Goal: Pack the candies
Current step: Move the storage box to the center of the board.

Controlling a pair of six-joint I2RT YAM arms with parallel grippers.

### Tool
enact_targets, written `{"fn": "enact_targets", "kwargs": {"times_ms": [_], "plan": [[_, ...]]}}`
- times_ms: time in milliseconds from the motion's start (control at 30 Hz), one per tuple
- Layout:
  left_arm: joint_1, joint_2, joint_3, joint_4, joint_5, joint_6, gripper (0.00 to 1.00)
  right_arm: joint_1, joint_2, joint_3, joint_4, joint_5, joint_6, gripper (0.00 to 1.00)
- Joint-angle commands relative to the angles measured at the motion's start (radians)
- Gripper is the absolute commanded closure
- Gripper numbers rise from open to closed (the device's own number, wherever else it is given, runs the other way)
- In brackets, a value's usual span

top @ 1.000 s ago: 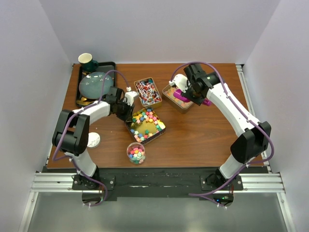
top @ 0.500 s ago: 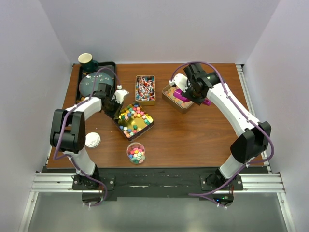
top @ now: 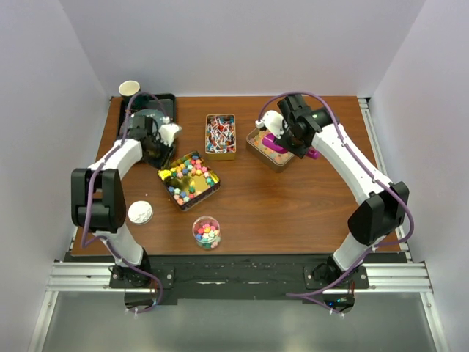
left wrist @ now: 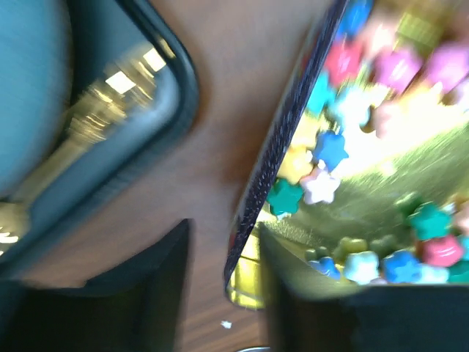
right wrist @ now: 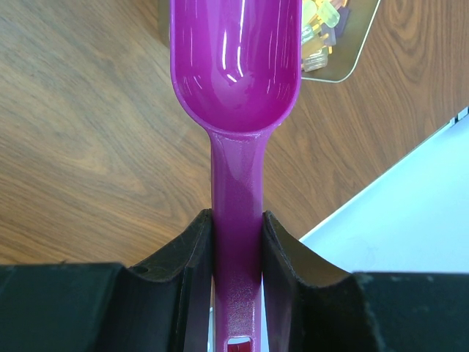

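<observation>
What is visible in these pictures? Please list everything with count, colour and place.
brown wooden table: one, under everything
black plastic tray: one, far left corner
blue-grey round dish: one, on the tray
dark green cup: one, at the tray's far corner
gold metal tin: one, left of centre, holding multicolour star-shaped candies
second metal tin: one, far centre, holding red-white-blue wrapped candies
third metal tin: one, right of it, holding orange-yellow gummies
small clear cup: one, near edge, holding multicolour candies
white round lid: one, near left
purple plastic scoop: one, by the third tin
left end effector: black, straddling the gold tin's wall
right end effector: black, shut on the scoop's handle
</observation>
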Motion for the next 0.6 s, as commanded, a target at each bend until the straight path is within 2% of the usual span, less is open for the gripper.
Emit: {"fn": "enact_targets", "kwargs": {"times_ms": [0, 100, 267, 400, 567], "plan": [[-0.057, -0.130, 0.180, 0.053, 0.050, -0.041, 0.45, -0.008, -0.043, 0.003, 0.038, 0.022, 0.050, 1.00], [-0.110, -0.057, 0.323, 0.016, 0.096, -0.105, 0.41, -0.048, -0.056, -0.009, 0.075, 0.048, 0.111, 1.00], [-0.225, 0.171, 0.576, 0.034, 0.157, -0.328, 0.44, -0.126, -0.037, 0.031, 0.099, 0.053, 0.192, 1.00], [-0.364, 0.307, 0.717, 0.097, 0.128, -0.369, 0.45, -0.151, -0.045, 0.025, 0.093, 0.050, 0.197, 1.00], [-0.421, 0.466, 0.875, 0.185, 0.108, -0.432, 0.44, -0.181, -0.082, -0.029, 0.098, 0.047, 0.202, 1.00]]}}
